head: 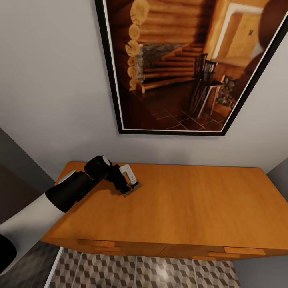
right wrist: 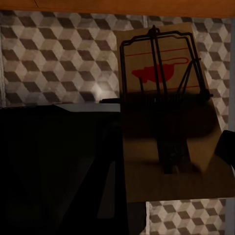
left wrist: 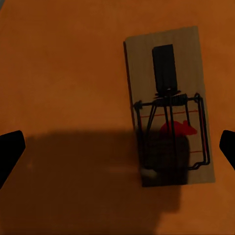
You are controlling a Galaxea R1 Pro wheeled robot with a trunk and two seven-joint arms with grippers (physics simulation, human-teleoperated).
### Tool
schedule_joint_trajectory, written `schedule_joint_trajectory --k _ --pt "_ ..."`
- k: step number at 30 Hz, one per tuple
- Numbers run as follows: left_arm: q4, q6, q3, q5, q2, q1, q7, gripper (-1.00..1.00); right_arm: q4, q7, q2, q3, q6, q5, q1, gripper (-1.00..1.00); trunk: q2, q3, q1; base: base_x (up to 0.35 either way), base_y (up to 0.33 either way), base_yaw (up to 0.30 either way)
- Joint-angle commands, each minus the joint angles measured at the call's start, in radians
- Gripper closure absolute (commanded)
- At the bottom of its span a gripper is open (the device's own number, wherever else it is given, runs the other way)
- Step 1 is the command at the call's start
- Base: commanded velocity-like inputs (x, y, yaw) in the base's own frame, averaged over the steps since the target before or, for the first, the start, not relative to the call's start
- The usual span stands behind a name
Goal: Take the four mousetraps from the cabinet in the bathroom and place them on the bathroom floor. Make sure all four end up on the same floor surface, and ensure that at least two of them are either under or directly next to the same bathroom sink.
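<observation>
A mousetrap (head: 133, 188) lies flat on the top of the orange-brown cabinet (head: 192, 200), near its back left. My left gripper (head: 127, 181) hovers right over it. In the left wrist view this mousetrap (left wrist: 169, 105) shows its red mark and dark wire, and the left gripper (left wrist: 118, 149) is open with its black fingertips (left wrist: 10, 152) wide on either side. In the right wrist view another mousetrap (right wrist: 166, 107) hangs close to the camera above the bathroom floor (right wrist: 54, 58), with my right gripper (right wrist: 169, 147) shut on it. One dark fingertip (right wrist: 226, 147) touches its edge.
A large framed picture (head: 188, 68) hangs on the white wall above the cabinet. Drawer fronts (head: 140, 249) face me, with cube-patterned floor tiles (head: 140, 272) below. The cabinet's lower edge (right wrist: 122, 5) and a dark bulk (right wrist: 54, 171) appear in the right wrist view.
</observation>
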Motion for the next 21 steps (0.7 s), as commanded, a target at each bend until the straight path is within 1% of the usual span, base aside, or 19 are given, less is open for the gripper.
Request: schedule_joint_trajectory --k 1,21 --pt "0.003 0.002 -0.002 -0.01 0.0 -0.001 -0.009 -1.0 0.001 -0.007 0.0 0.007 -0.001 -0.001 -0.001 1.0 -0.002 -0.002 0.001 0.0 0.0 0.0" --pt "0.036 0.0 -0.002 -0.009 0.0 0.006 -0.011 -1.0 0.001 -0.007 0.0 0.007 -0.002 -0.001 -0.001 1.0 -0.002 -0.013 0.001 0.0 0.0 0.0"
